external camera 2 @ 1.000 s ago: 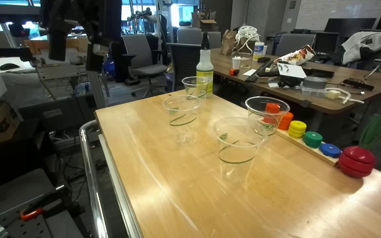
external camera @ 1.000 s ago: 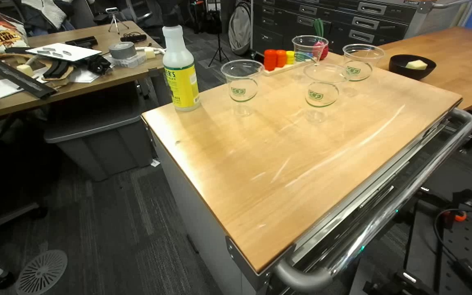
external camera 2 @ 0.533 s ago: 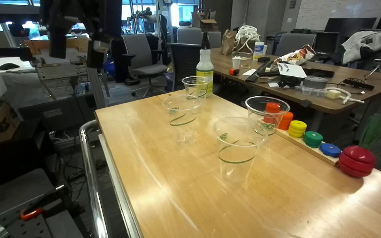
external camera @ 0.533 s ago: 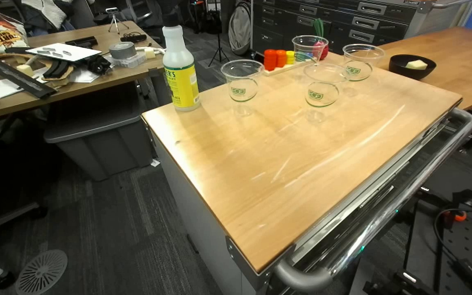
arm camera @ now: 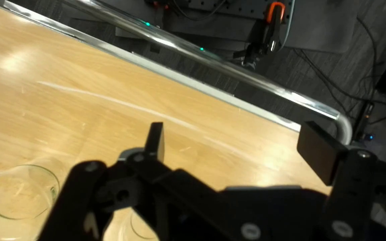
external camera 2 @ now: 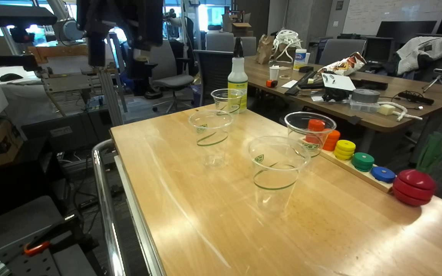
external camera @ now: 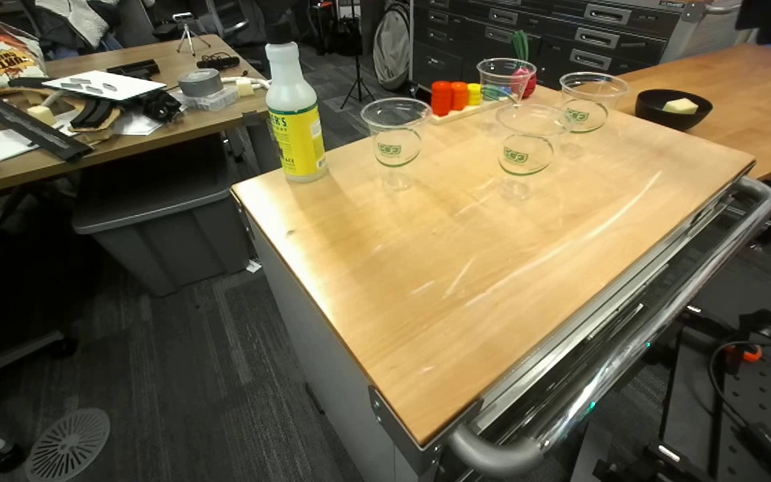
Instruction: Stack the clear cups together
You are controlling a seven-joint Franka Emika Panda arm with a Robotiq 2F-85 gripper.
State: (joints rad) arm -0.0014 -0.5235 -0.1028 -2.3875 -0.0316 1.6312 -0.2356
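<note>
four cups (external camera: 395,144) stand apart inside tabletop edges (external camera: 583,301)

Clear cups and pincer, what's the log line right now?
clear cups: four, upright, apart | pincer: open, empty | stacking: not started

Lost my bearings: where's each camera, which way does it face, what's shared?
Wrist view: on the wrist, looking down at the table and rail; open gripper shows.
Exterior view: raised beyond the table end with the spray bottle, facing drawers; dark part at top right, perhaps gripper.
Exterior view: raised at the opposite end, facing clear cups and spray bottle; gripper at upper left.
Both exterior views share clear cups, spray bottle, rail.
</note>
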